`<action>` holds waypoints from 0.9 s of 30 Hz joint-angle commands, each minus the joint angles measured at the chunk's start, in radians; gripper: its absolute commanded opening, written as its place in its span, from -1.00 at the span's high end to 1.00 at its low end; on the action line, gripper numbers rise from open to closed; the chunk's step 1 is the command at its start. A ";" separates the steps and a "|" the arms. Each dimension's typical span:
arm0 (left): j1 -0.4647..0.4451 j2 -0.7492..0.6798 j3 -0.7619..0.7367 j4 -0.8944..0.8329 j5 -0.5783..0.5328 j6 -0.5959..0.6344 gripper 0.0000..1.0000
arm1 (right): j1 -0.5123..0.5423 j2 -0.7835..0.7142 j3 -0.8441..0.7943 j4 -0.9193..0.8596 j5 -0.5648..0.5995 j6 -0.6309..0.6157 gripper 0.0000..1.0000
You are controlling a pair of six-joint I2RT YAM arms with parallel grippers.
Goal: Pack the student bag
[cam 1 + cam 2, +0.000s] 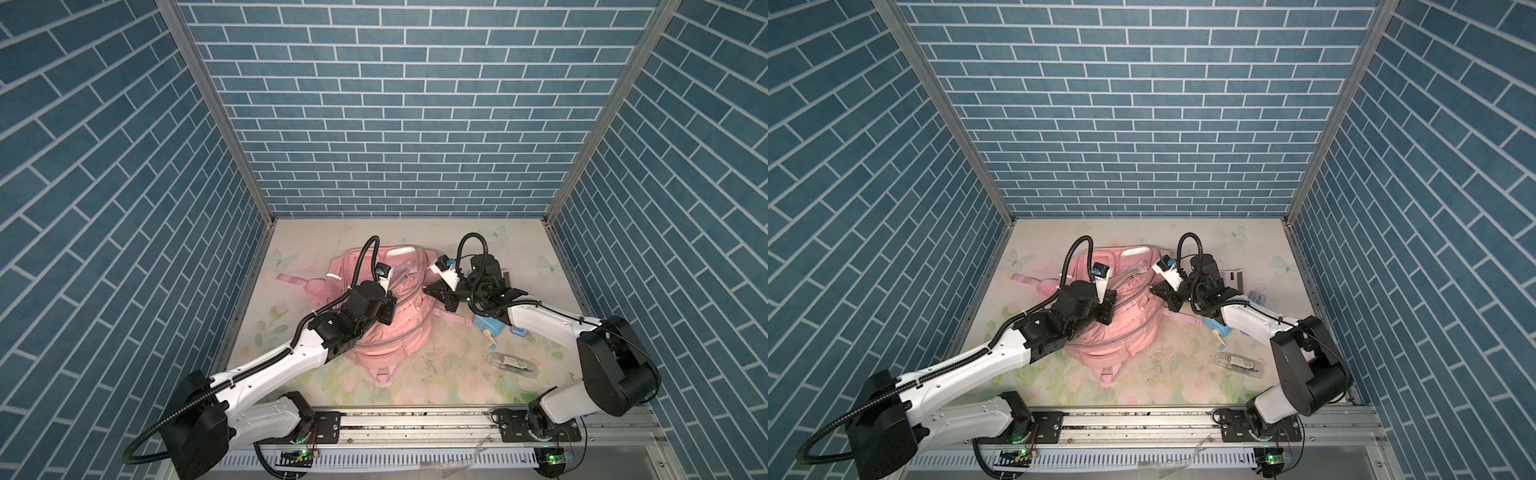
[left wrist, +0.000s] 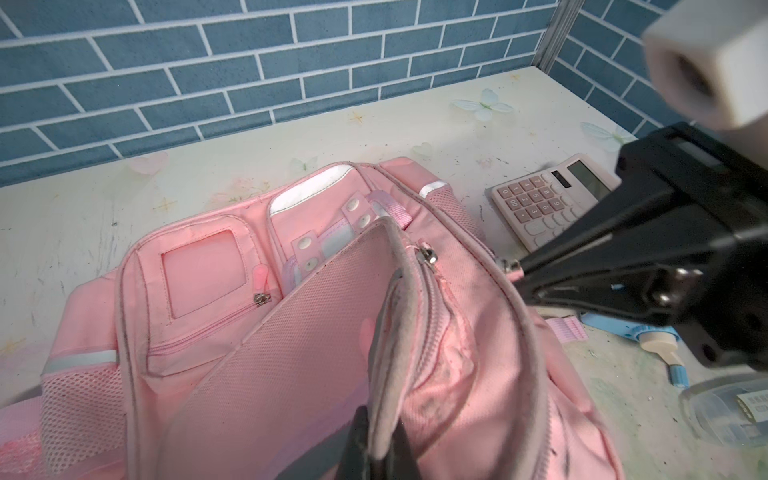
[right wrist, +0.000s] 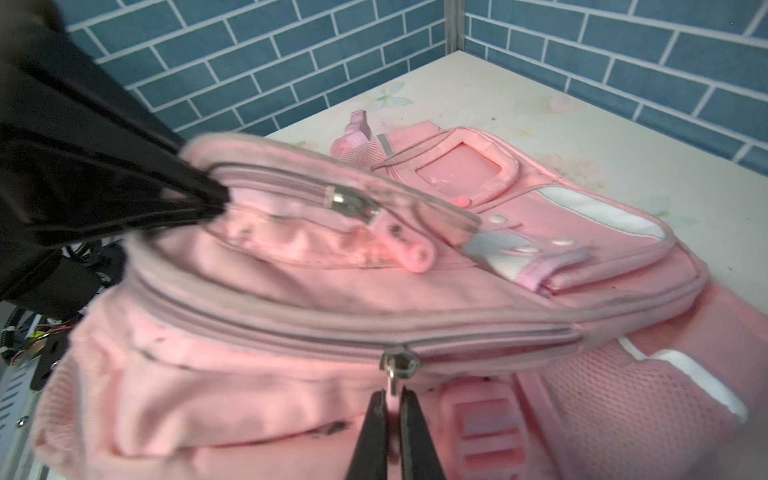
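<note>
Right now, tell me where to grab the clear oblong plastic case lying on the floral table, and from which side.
Take the clear oblong plastic case across its narrow width at mid-length, coming straight down from above. It lies flat with both long sides apparently free.

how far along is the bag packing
Done: one flap of the student bag is lifted open. In hand: left pincer holds that flap's edge, right pincer pinches a zip pull. Left: calculator, glue bottle and clear case lie outside; nothing visibly packed.

Blue brick-patterned walls (image 1: 374,124) around a pale floral tabletop (image 1: 436,382), metal corner posts (image 1: 218,112).
</note>
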 commanded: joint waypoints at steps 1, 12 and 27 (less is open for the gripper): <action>0.021 -0.008 0.057 -0.023 -0.035 -0.101 1.00 | 0.002 -0.004 0.034 -0.076 0.041 0.016 1.00; -0.033 -0.135 -0.030 0.022 0.048 -0.300 1.00 | -0.010 0.162 0.279 -0.257 0.108 -0.048 1.00; 0.133 -0.028 -0.062 0.285 0.168 -0.374 1.00 | 0.035 0.119 0.248 -0.245 0.152 -0.014 1.00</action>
